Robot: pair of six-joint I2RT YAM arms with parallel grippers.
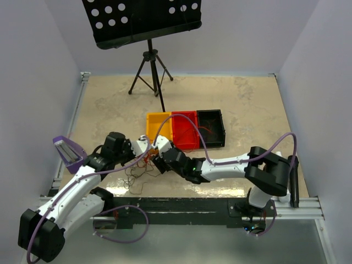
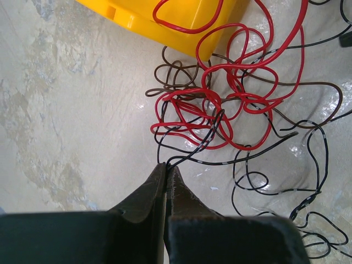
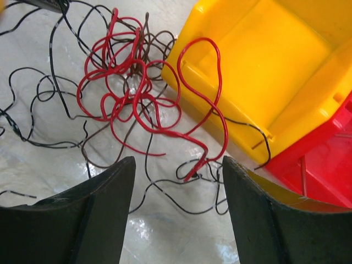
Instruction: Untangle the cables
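Note:
A tangle of thin red cables (image 2: 220,104), black cables (image 2: 247,155) and a brown cable (image 2: 170,74) lies on the table in front of the yellow bin (image 2: 132,11). My left gripper (image 2: 166,165) is shut on a black cable at its tips, at the tangle's near edge. My right gripper (image 3: 177,162) is open just above the table, with loose black strands and a red cable end between its fingers. In the right wrist view the red bunch (image 3: 126,77) lies ahead, and one red loop (image 3: 214,66) hangs over the yellow bin's rim (image 3: 264,71). From above, both grippers, left (image 1: 147,151) and right (image 1: 157,162), meet over the tangle (image 1: 137,173).
Yellow (image 1: 158,126), red (image 1: 185,130) and black (image 1: 210,127) bins stand side by side mid-table. A music stand (image 1: 142,22) on a tripod (image 1: 151,71) stands at the back. A purple object (image 1: 69,151) sits at the left edge.

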